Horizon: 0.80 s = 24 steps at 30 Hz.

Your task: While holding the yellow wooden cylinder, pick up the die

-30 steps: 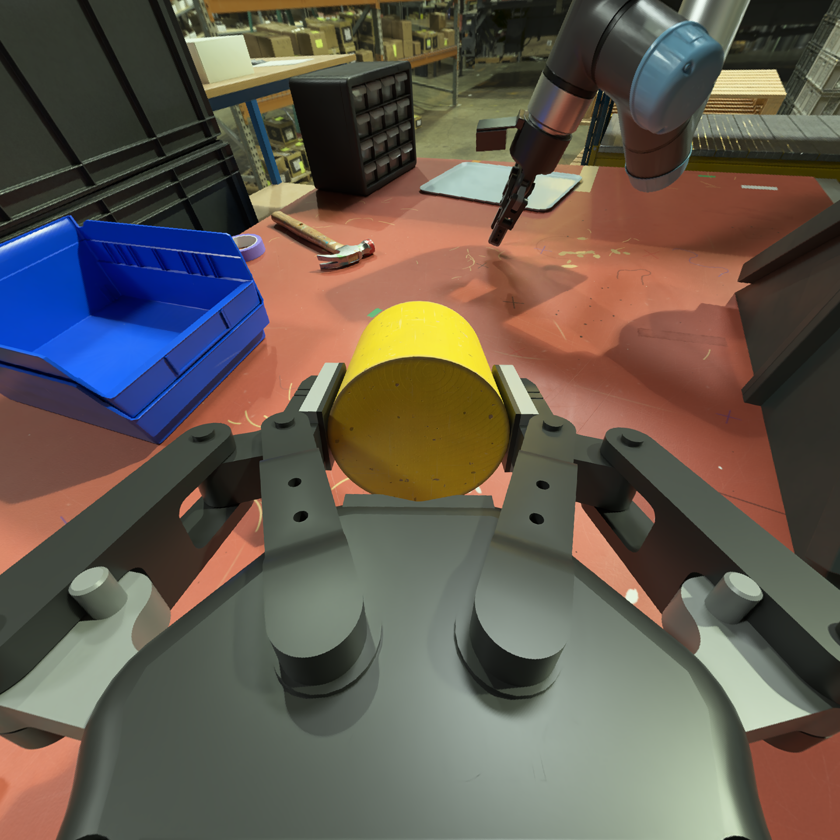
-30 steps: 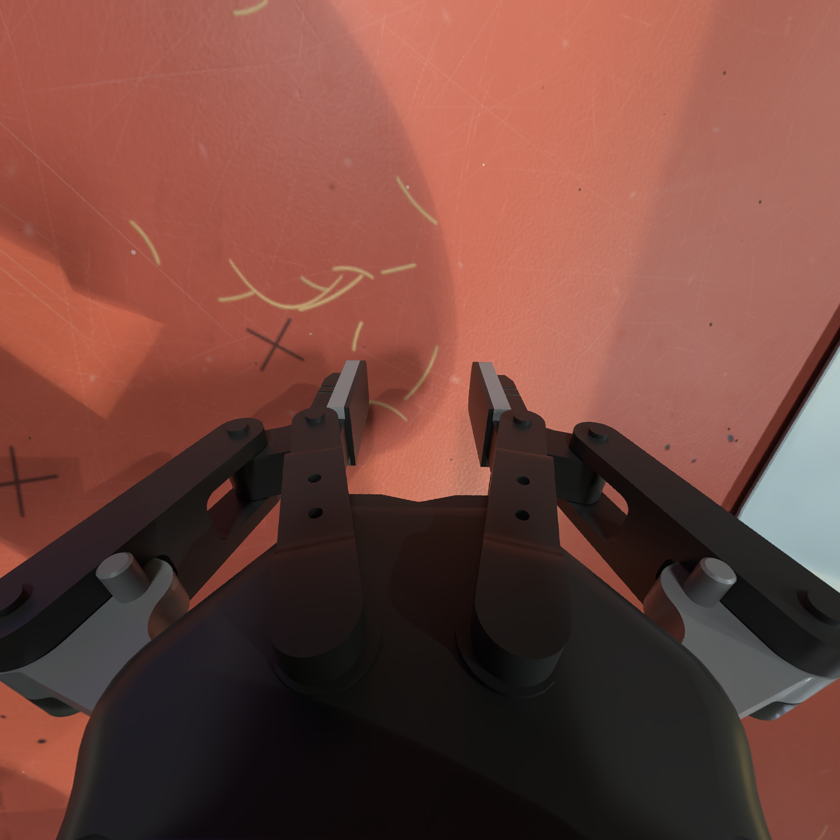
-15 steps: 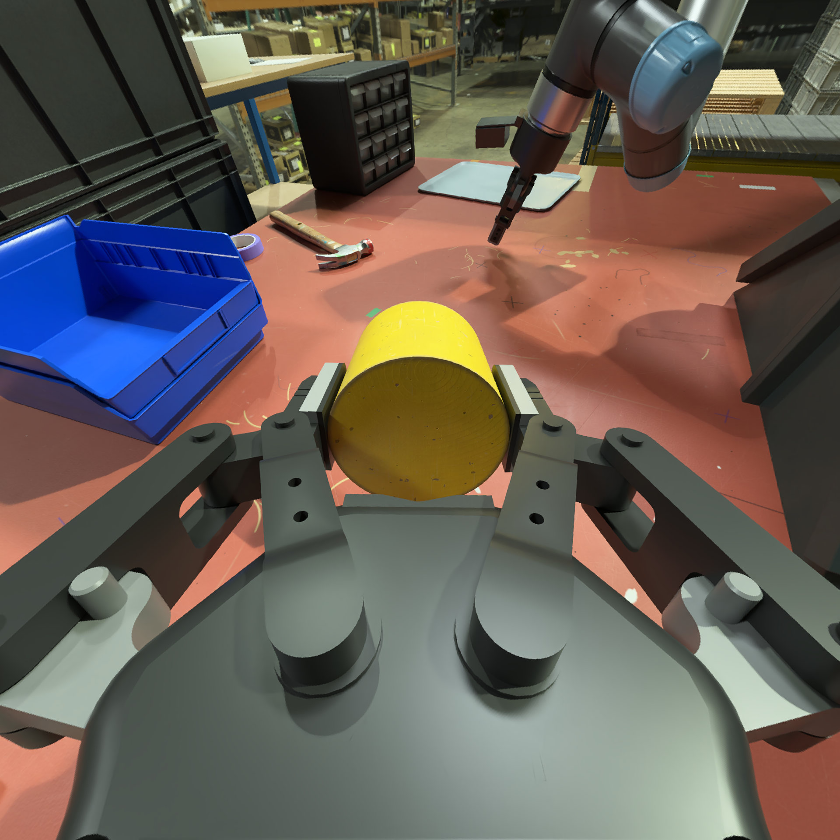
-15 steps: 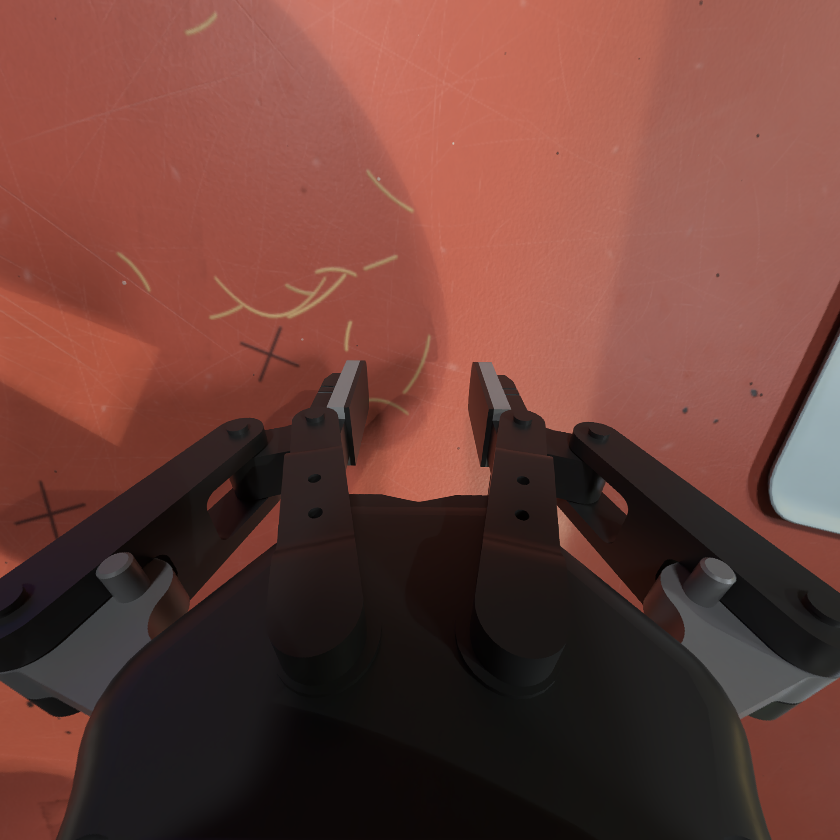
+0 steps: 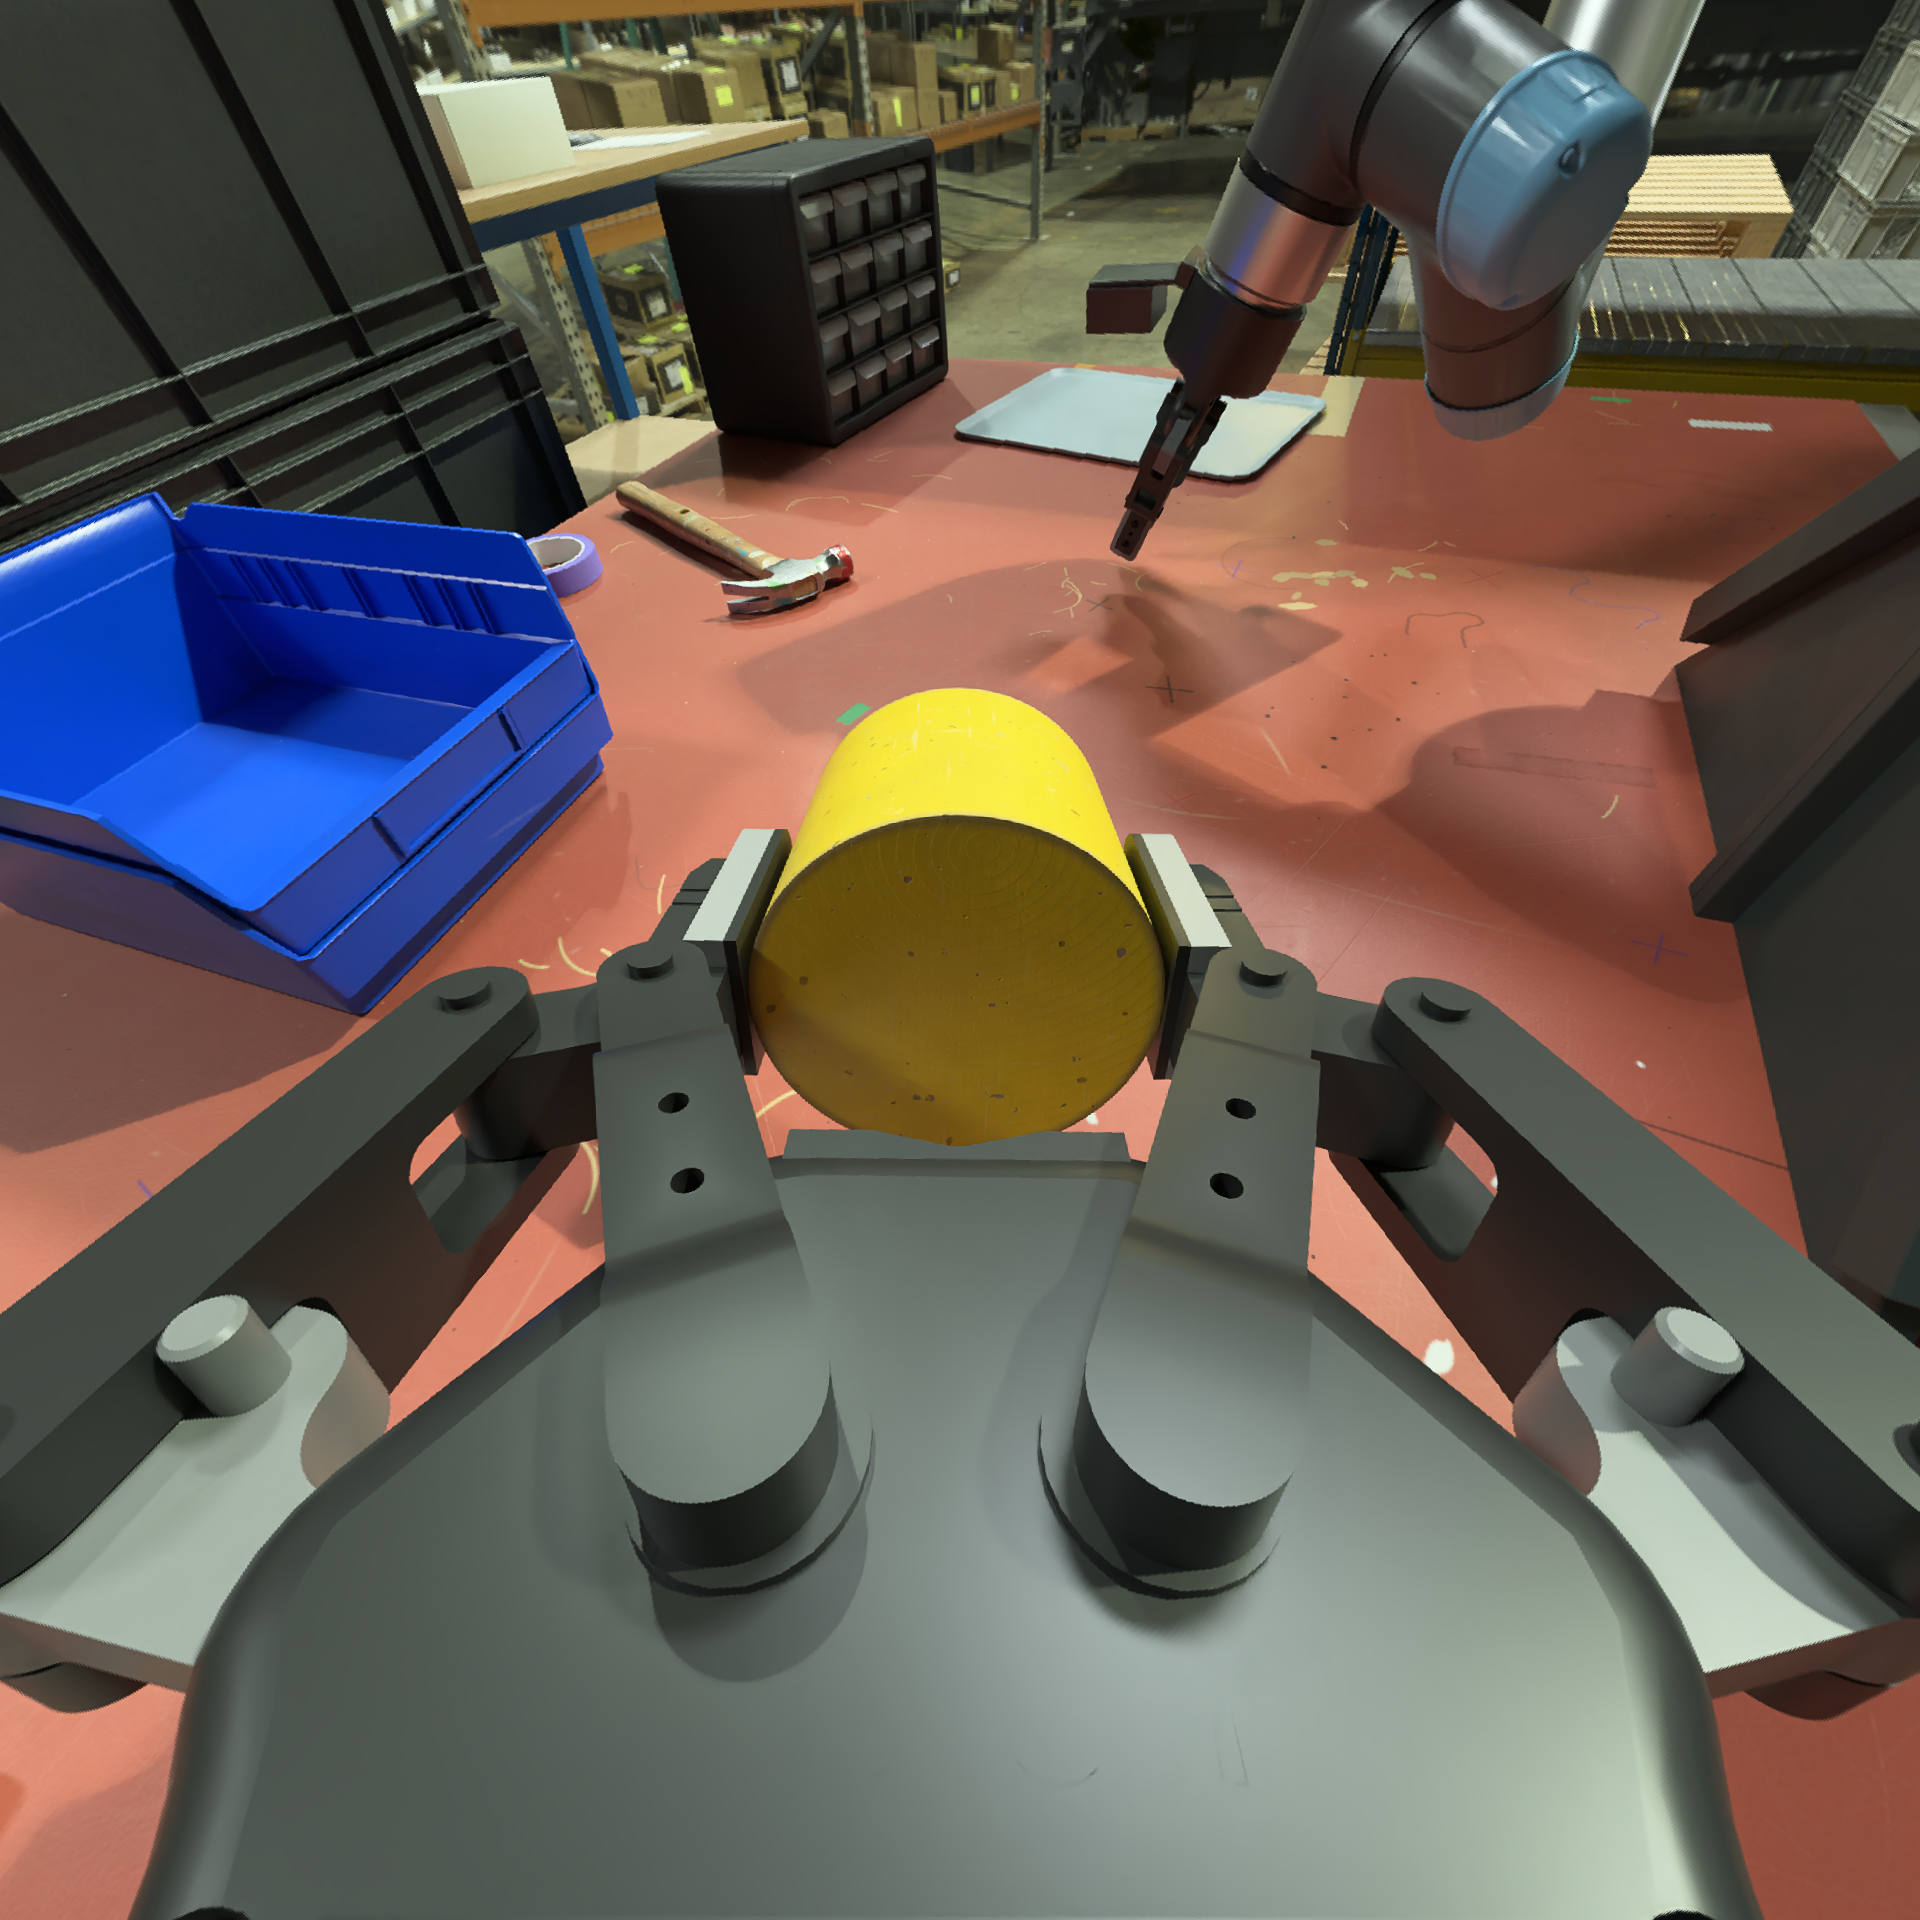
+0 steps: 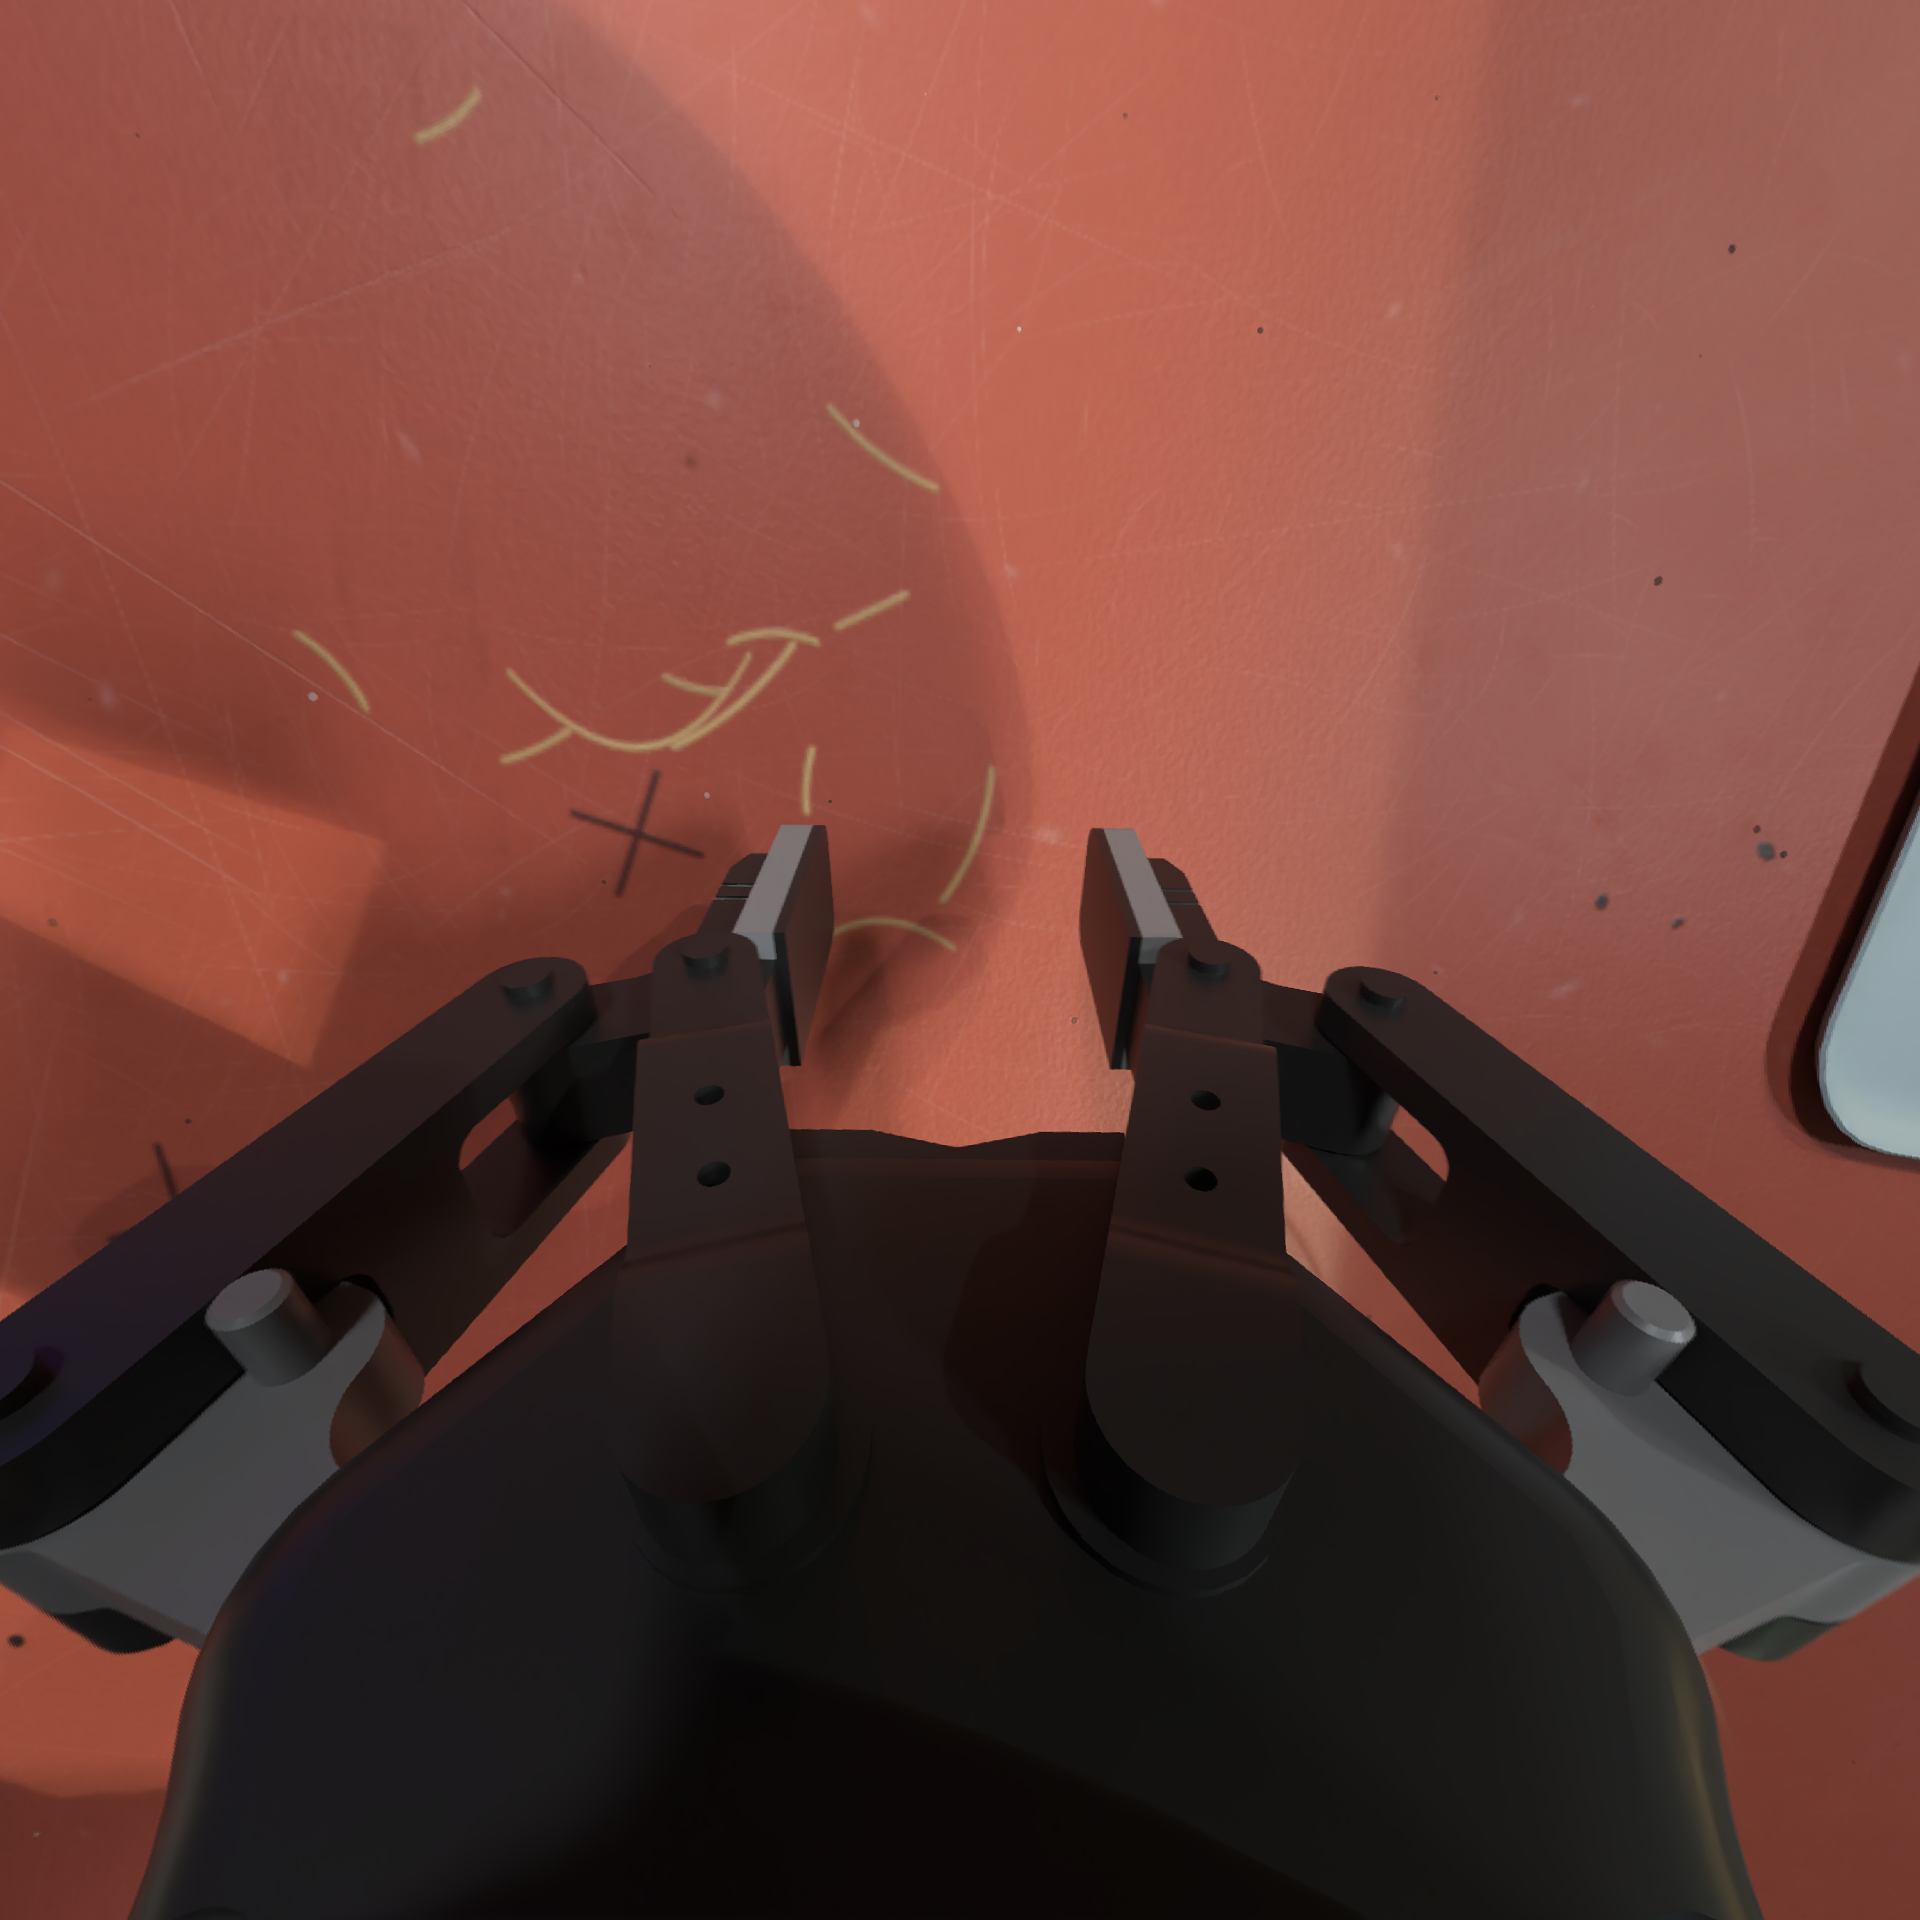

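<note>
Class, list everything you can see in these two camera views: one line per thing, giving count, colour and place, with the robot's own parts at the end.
yellow wooden cylinder: 1, yellow, gripped in the left claw above the table
bins: 2, blue, nested, left side of the table
hammer: 1, wooden handle and metal head, lying beyond the bins
tape roll: 1, purple, behind the bins
drawer cabinet: 1, black, far edge of the table
tray: 1, pale grey, far side of the table
table: 1, red, scuffed
die: none in view
left claw: 1, dark grey, shut on the cylinder
right claw: 1, dark, open and empty, above bare table near the tray
</note>
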### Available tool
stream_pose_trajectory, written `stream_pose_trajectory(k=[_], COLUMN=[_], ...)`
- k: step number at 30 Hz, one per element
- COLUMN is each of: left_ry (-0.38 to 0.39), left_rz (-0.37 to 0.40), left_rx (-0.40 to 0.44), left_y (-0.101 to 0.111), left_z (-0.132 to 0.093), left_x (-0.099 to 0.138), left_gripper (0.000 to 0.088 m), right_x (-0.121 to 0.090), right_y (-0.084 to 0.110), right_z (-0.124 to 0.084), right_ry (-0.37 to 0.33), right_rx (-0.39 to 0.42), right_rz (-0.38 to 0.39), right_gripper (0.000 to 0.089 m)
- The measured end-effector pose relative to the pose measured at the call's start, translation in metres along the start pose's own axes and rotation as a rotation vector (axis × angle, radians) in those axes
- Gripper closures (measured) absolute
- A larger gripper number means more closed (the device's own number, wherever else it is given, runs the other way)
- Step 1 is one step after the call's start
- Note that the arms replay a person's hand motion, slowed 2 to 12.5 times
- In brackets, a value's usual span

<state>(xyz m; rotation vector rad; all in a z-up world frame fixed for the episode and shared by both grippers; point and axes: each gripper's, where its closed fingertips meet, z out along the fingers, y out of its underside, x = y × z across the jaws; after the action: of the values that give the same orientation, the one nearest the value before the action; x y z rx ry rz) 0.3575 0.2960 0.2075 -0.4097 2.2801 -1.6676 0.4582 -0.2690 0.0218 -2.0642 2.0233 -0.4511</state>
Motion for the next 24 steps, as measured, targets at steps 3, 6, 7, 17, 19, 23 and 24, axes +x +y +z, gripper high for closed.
stream_pose_trajectory(k=[3, 6, 7, 17, 19, 23, 24], left_ry=[-0.001, -0.003, -0.004, -0.007, -0.007, -0.009, -0.009], left_rz=[0.000, 0.000, 0.000, -0.002, -0.002, -0.003, -0.002], left_rx=[0.003, 0.007, 0.008, 0.014, 0.014, 0.014, 0.014], left_y=[-0.001, -0.001, -0.002, -0.003, -0.003, -0.003, -0.003], left_z=[-0.001, -0.002, -0.002, -0.004, -0.004, -0.005, -0.005], left_x=[0.000, 0.000, -0.001, -0.001, -0.002, -0.002, -0.002], left_gripper=[0.0331, 0.0331, 0.0331, 0.0331, 0.0331, 0.0331, 0.0331], right_x=[-0.001, 0.000, -0.001, 0.001, 0.002, 0.002, 0.002], right_y=[-0.001, -0.002, -0.002, -0.002, -0.002, -0.003, -0.004], right_z=[-0.002, -0.005, -0.007, -0.038, -0.047, -0.066, -0.071], right_ry=[-0.005, -0.011, -0.014, -0.035, -0.036, -0.041, -0.042], right_rx=[0.007, 0.013, 0.015, 0.007, 0.005, 0.000, 0.002], right_rz=[0.009, 0.014, 0.014, -0.007, -0.009, -0.008, -0.008], right_gripper=[0.0338, 0.0225, 0.0194, 0.0039, 0.0039, 0.0039, 0.0039])
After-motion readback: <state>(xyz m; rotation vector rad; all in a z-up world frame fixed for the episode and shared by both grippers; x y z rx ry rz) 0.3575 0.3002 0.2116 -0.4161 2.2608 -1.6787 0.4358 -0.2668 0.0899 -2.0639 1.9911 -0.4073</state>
